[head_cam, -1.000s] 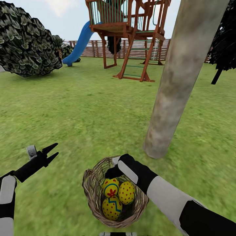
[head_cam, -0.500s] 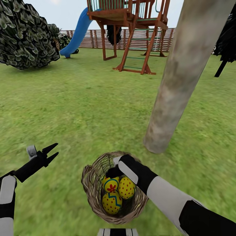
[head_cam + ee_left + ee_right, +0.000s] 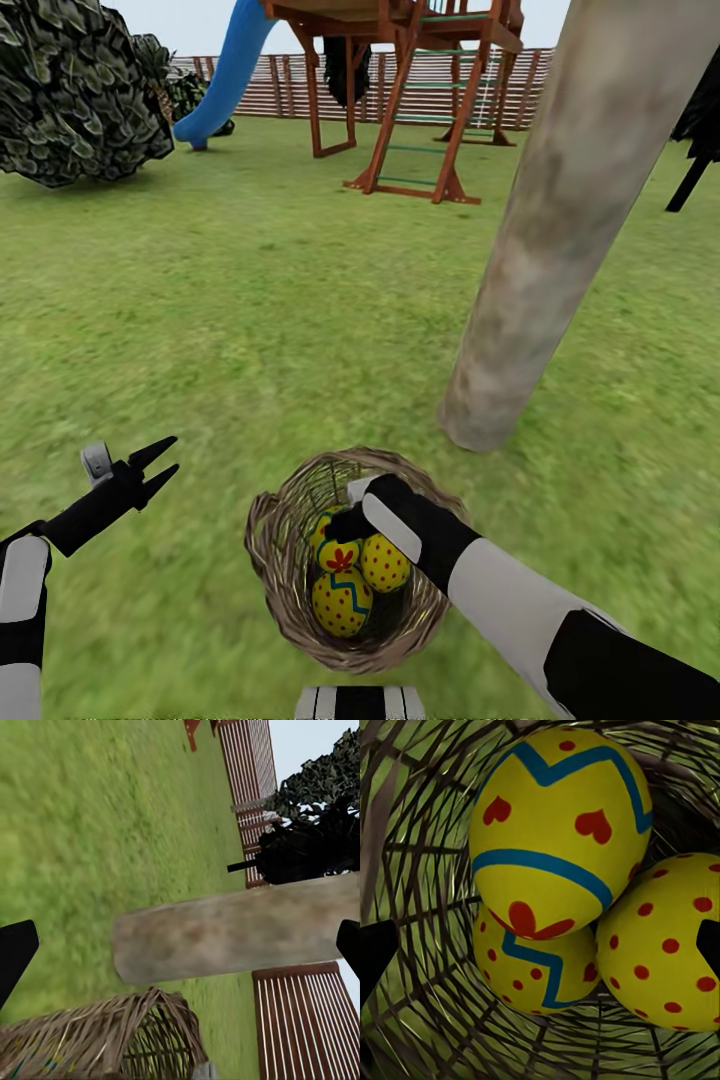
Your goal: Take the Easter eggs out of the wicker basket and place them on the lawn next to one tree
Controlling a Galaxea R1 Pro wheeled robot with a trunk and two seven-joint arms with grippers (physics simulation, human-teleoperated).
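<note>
Inside round brown wicker basket (image 3: 275,590), right gripper (image 3: 345,522) open above flower-painted yellow egg (image 3: 556,832); off-centre pinch squirts it sideways. Left gripper (image 3: 158,467) open, idle at 9 o'clock.

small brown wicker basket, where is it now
In the head view the small brown wicker basket sits low centre on the lawn, near the grey-brown tree trunk.

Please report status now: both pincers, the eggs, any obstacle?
Right pincer open, inside wicker basket, above flower egg. Left pincer open, empty. Three eggs in basket. Tree trunk close by; nothing blocking.
</note>
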